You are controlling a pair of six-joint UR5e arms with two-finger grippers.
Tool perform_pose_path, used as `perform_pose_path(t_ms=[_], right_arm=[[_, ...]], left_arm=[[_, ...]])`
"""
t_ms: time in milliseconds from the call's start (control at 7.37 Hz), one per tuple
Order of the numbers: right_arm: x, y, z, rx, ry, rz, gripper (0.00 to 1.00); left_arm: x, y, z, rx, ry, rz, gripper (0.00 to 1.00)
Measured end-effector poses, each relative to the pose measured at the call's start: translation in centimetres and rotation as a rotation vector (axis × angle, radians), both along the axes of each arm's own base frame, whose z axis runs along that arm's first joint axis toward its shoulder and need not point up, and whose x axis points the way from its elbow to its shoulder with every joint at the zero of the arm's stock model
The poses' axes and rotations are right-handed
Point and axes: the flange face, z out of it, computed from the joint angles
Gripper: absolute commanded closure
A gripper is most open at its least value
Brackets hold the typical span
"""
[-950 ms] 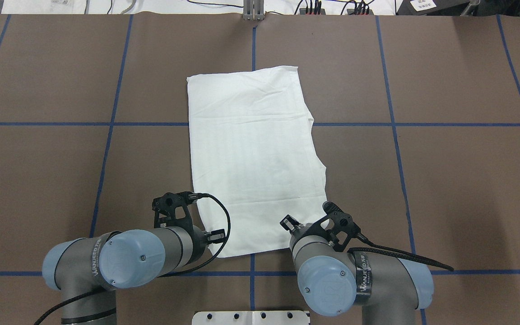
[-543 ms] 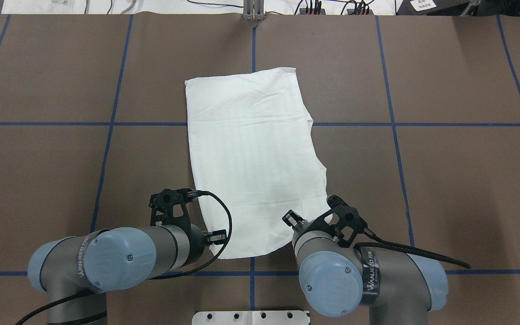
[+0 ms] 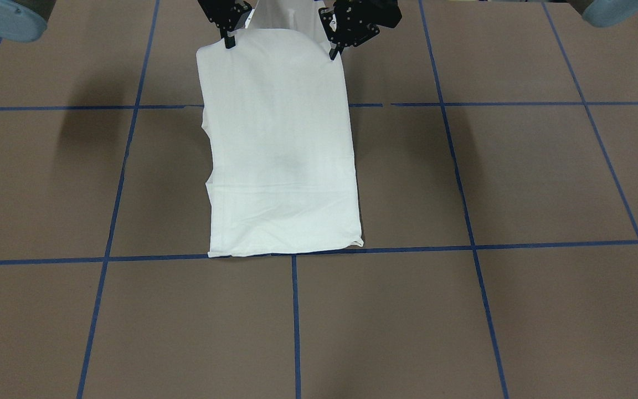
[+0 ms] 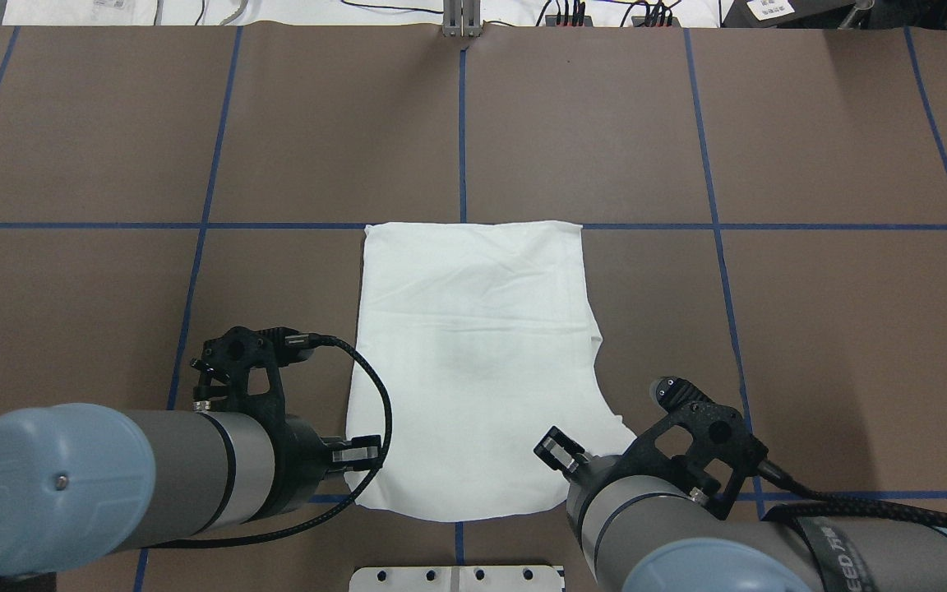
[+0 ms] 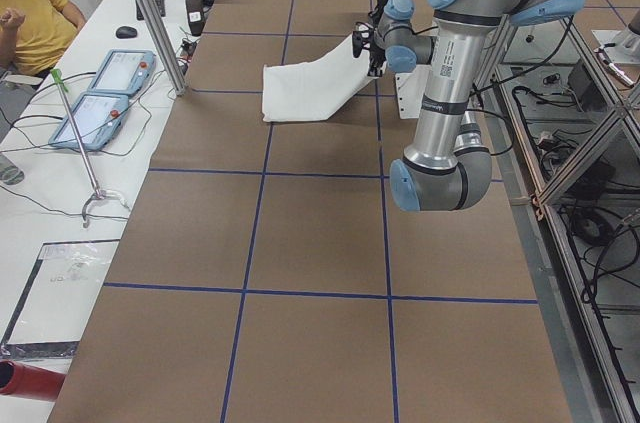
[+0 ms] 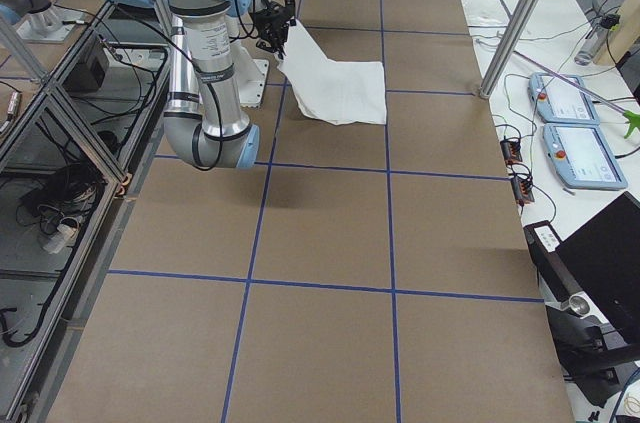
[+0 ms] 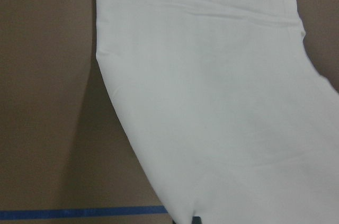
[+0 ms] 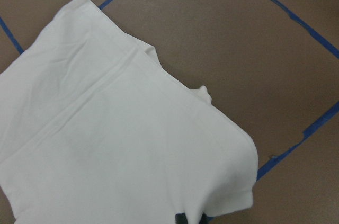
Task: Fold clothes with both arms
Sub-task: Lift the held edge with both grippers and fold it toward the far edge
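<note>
T-shirt (image 4: 473, 345) | near edge aloft | left gripper (image 3: 332, 54), right gripper (image 3: 229, 42) pinching corners

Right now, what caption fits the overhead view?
Left gripper and right gripper hold up the white T-shirt by its near edge.

The only lettering I can make out is in the overhead view, lower right of the frame: a black band (image 4: 829, 559) round the right arm (image 4: 671, 518) shows white capitals "EED", then a character I can't resolve. The start of the word is hidden round the tube's curve. In the left-end view, upper right, a small white sticker (image 5: 443, 68) with dark print sits on the near left arm (image 5: 435, 123), too small for me to read. The right-end view, upper left, has a similar sticker (image 6: 209, 44) on the near arm, equally illegible. At the overhead view's top right edge, a white label (image 4: 769, 8) carries print too fine to read.
</note>
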Motion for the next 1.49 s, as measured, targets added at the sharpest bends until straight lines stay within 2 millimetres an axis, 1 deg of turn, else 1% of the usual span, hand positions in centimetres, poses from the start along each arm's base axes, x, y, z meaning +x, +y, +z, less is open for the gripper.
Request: perform_pose_path(t_ms=[136,272,407,543,679,815,1086,1222,1358,1493], right_arm=[[-1.1,-0.4,-0.1,0.015,0.029,0.0,1.0],[-3.2,-1.9,0.3,0.037,0.062,0.014,1.0],[-5.3,-4.1,1.0,0.056,0.081,0.037,1.0],[-6.7,-6.4,1.6,0.074,0.094,0.054,1.0],[-7.2,-8.4,2.1,0.094,0.104,0.065,1.0],[-7.4,-10.6,2.5,0.113,0.117,0.074,1.0],[-7.7,-15.0,3.7,0.146,0.141,0.1,1.0],[-7.7,-17.2,4.4,0.164,0.155,0.11,1.0],[-8.2,-19.4,5.4,0.179,0.175,0.117,1.0],[-9.5,-21.6,7.0,0.191,0.191,0.121,1.0]], left_arm=[[0.2,-1.1,-0.2,0.001,-0.019,-0.012,1.0],[1.2,-3.1,-0.1,0.009,-0.049,-0.039,1.0],[2.1,-5.6,0.2,0.024,-0.082,-0.067,1.0],[2.4,-8.1,0.5,0.04,-0.109,-0.096,1.0],[2.6,-10.6,0.8,0.054,-0.134,-0.125,1.0],[3.2,-13.4,1.2,0.064,-0.157,-0.154,1.0],[5.9,-18.9,2.8,0.084,-0.189,-0.194,1.0],[7.2,-21.1,4.1,0.093,-0.199,-0.207,1.0],[8.5,-22.8,5.4,0.099,-0.205,-0.215,1.0],[9.9,-24.1,6.6,0.102,-0.212,-0.221,0.86]])
